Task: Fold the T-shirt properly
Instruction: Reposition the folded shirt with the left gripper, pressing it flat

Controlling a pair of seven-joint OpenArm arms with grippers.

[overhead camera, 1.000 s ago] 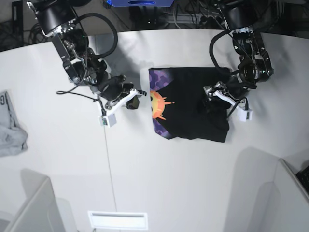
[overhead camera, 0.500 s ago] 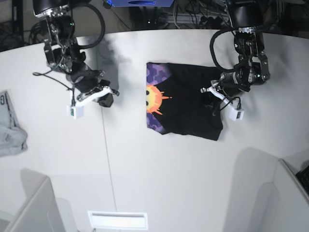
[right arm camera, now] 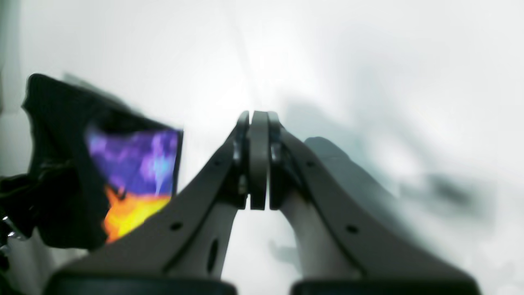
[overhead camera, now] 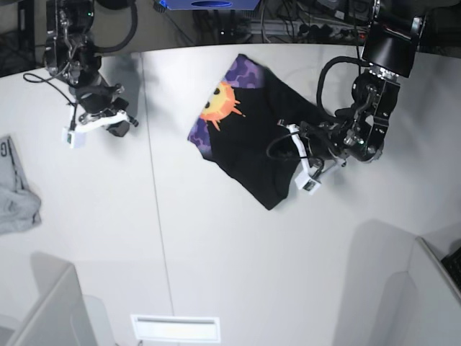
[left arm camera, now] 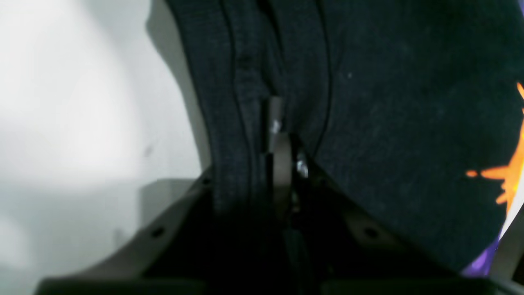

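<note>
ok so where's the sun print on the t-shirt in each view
Base: sun print upper middle, at the T-shirt's far-left corner.
Left wrist: orange rays at the right edge, beyond the left gripper clamping black cloth.
Right wrist: left side, blurred.
Shared landmark: the purple band beside it.

The left wrist view is soft, and black cloth of the folded black T-shirt [left arm camera: 389, 123] buries the left gripper's [left arm camera: 282, 143] fingertips. The right wrist view is motion-blurred. In the base view, the small light grey garment [overhead camera: 13, 191] is cut by the edge.
</note>
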